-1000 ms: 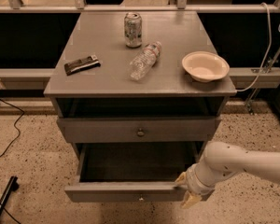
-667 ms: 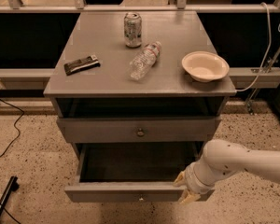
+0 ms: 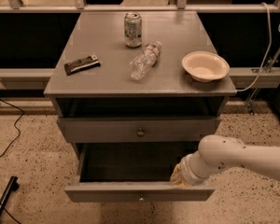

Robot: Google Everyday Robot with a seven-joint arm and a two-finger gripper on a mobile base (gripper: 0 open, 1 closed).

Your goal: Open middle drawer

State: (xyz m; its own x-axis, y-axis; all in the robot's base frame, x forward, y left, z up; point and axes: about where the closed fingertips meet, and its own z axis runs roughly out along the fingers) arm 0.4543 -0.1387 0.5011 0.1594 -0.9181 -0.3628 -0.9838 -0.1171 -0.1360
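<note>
The middle drawer point(image 3: 107, 192) of the grey cabinet stands pulled out. Its low flat front carries a small round knob point(image 3: 141, 198), and its dark inside looks empty. Above it the taller top drawer point(image 3: 98, 130) is shut. The lowest drawer is hidden under the open one. My gripper point(image 3: 178, 176) is at the end of the white arm point(image 3: 233, 157), which comes in from the right. It sits at the inner side of the open drawer's front, right of the knob.
On the cabinet top point(image 3: 107, 80) lie a soda can point(image 3: 133, 29), a clear plastic bottle on its side point(image 3: 144, 60), a dark snack bar point(image 3: 81, 64) and a white bowl point(image 3: 205, 66). Cables point(image 3: 9, 139) run over the speckled floor at left. A rail runs behind.
The gripper and arm have edged slightly left and up. The drawer stays pulled out as far as before.
</note>
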